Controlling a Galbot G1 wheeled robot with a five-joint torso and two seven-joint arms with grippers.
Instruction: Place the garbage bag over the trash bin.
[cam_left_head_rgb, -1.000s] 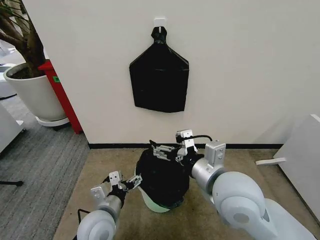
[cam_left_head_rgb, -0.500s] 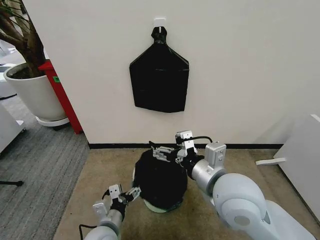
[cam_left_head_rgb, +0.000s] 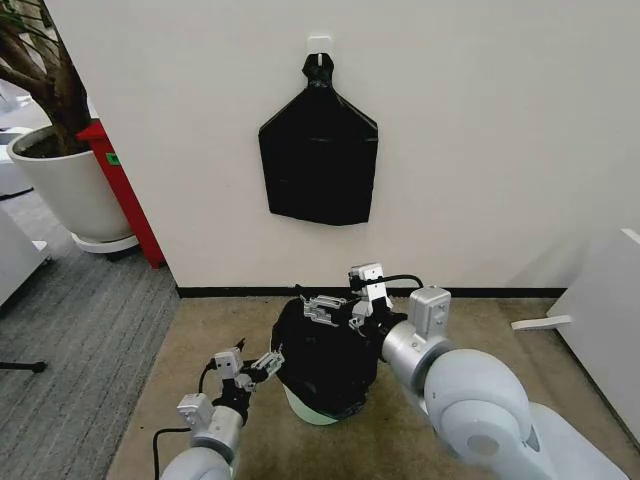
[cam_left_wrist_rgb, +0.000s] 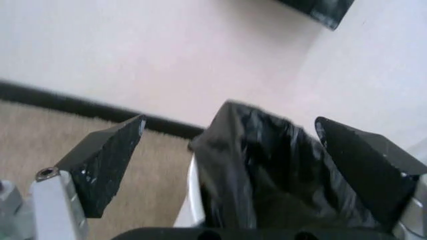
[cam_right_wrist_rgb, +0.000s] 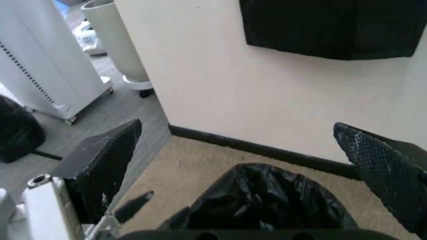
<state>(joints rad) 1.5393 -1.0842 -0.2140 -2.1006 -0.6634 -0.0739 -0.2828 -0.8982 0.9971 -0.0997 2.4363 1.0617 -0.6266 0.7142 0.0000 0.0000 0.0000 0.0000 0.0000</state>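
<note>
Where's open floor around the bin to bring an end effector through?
Bare beige floor lies right of the trash bin, toward the white panel. Crowded: left end effector beside the garbage bag, right end effector over it.

A tan carpeted floor (cam_left_head_rgb: 200, 330) runs to the wall's black baseboard. The small round cream-white plastic trash bin (cam_left_head_rgb: 310, 408) stands on it. A big white plant pot (cam_left_head_rgb: 70, 190) stands on the floor's grey part, near the wall's corner.

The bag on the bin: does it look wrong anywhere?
Yes. The bag sits bunched and uneven over the bin: the cream base shows on the near side, and folds stand up at the rim. Both hands are open beside it.
</note>
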